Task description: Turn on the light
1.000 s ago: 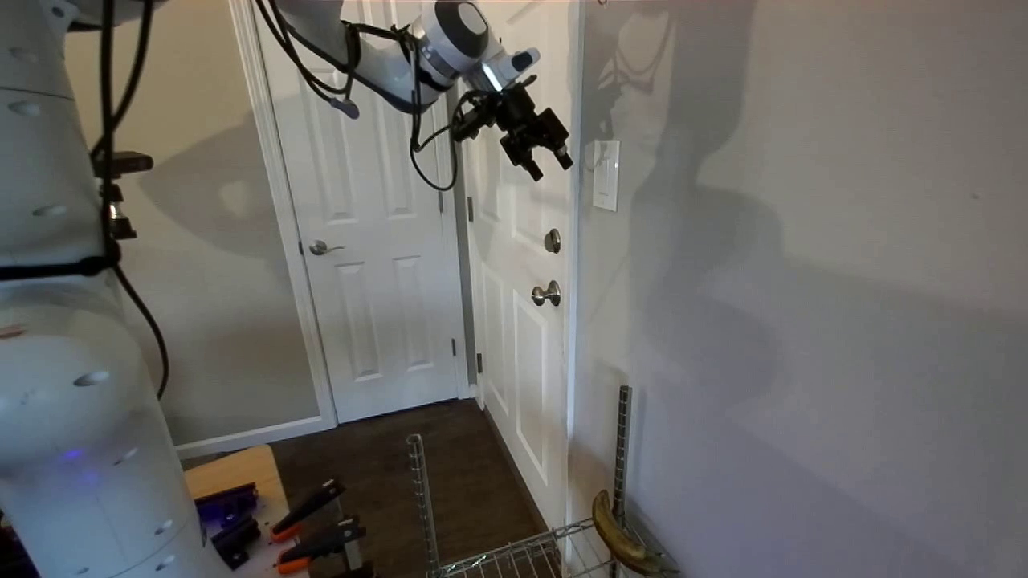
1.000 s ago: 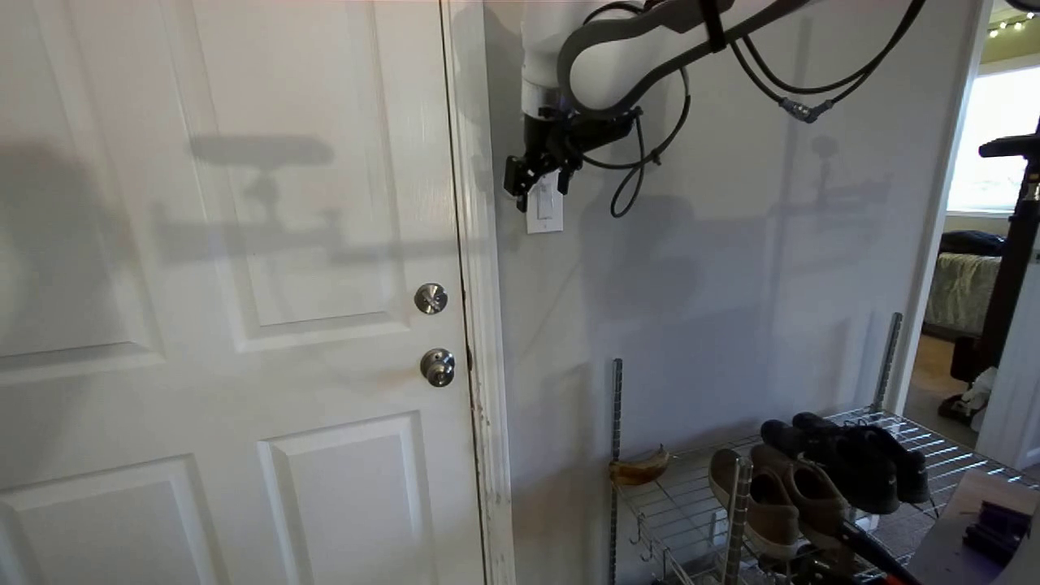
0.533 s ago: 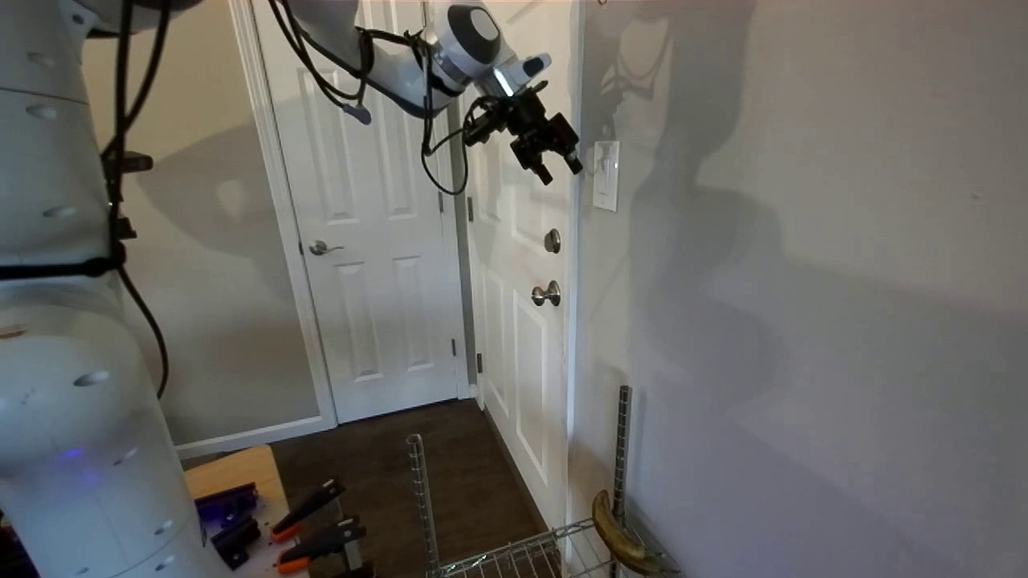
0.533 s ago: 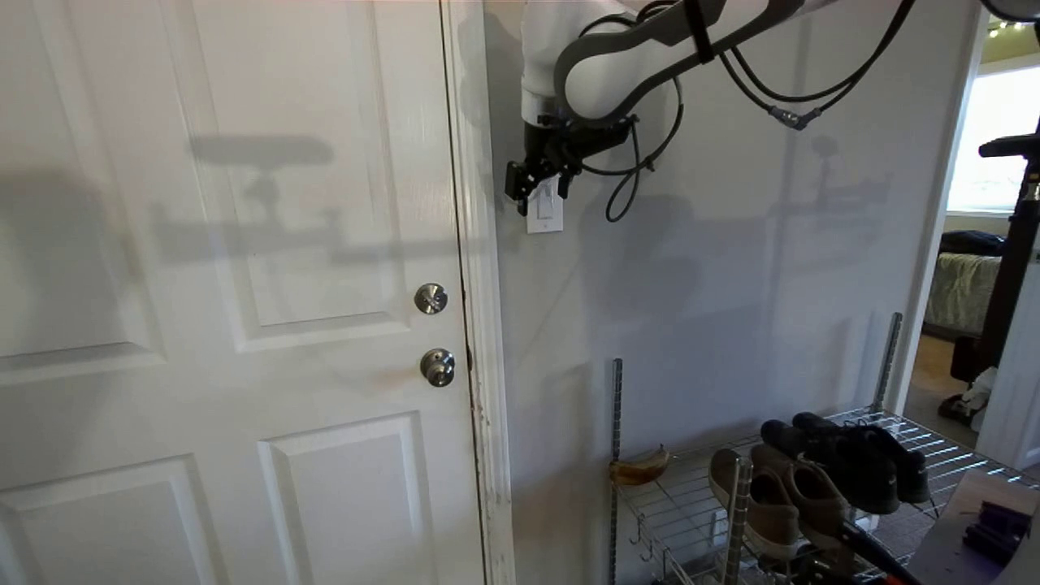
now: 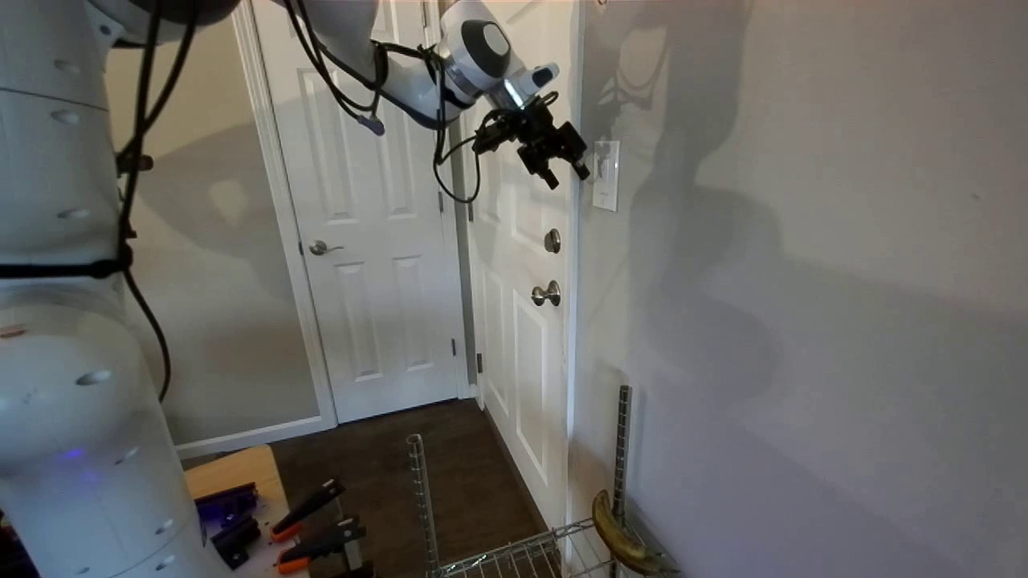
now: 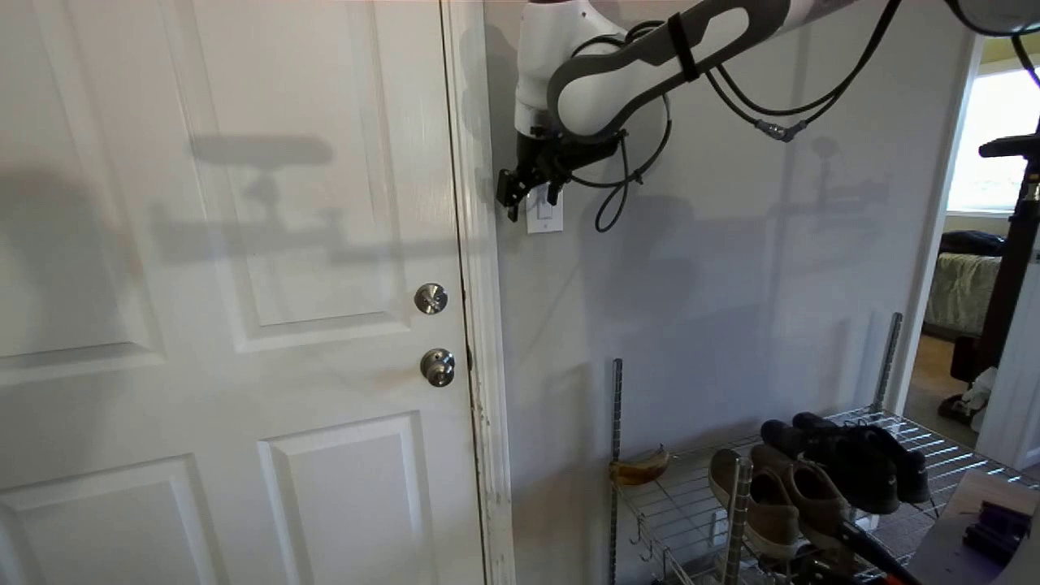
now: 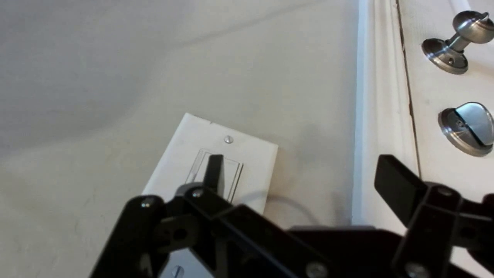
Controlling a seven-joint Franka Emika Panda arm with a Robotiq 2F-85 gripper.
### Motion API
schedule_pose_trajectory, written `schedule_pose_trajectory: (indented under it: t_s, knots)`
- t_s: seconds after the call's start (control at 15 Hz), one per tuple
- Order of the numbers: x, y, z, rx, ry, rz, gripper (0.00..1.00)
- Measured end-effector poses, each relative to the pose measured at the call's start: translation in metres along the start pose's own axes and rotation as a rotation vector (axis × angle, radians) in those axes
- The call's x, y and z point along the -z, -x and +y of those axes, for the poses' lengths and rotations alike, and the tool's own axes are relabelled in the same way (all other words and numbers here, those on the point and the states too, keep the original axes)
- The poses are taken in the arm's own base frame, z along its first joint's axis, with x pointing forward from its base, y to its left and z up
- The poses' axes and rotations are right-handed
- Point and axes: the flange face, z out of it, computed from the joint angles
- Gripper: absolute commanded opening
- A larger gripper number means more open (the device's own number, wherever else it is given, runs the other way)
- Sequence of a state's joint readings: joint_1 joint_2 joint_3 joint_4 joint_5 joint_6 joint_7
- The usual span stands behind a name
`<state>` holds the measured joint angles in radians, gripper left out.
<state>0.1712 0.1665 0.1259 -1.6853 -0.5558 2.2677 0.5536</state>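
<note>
Seemingly at the lining-up step, with fingers (image 7: 398, 190) spread wide, holding nothing, near the white rocker light switch (image 5: 606, 178) on the wall (image 5: 803, 281) beside the door casing (image 6: 481, 268). Next, probably bring them together, center on the switch and push.

The robot arm (image 5: 88, 449) has a smooth, rounded white housing (image 5: 48, 193) with shallow oval recesses (image 5: 95, 377) and a thin dark seam (image 5: 52, 95). Grey trim (image 6: 768, 23) borders a rounded white panel (image 6: 597, 106). Black straps (image 6: 682, 47) wrap the housing. A dark joint cap (image 5: 474, 46) carries a pale oval disc (image 5: 496, 38). Looped black cables (image 5: 441, 104) run to a grey connector (image 6: 778, 130). The gripper (image 7: 305, 173) is black, with block-shaped fingertips (image 7: 399, 189) and exposed screw heads (image 7: 316, 269).
</note>
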Motion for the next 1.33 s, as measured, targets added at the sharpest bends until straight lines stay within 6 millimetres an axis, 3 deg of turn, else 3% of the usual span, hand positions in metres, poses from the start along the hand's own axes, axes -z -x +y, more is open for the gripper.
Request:
schedule_pose_trajectory:
  t_s: [0.73,1.33]
  knots:
    - [-0.006,-0.015,0.004,0.021,0.032,0.051,1.0]
    - [-0.009,-0.014,0.0,0.06,0.062,0.066,1.0]
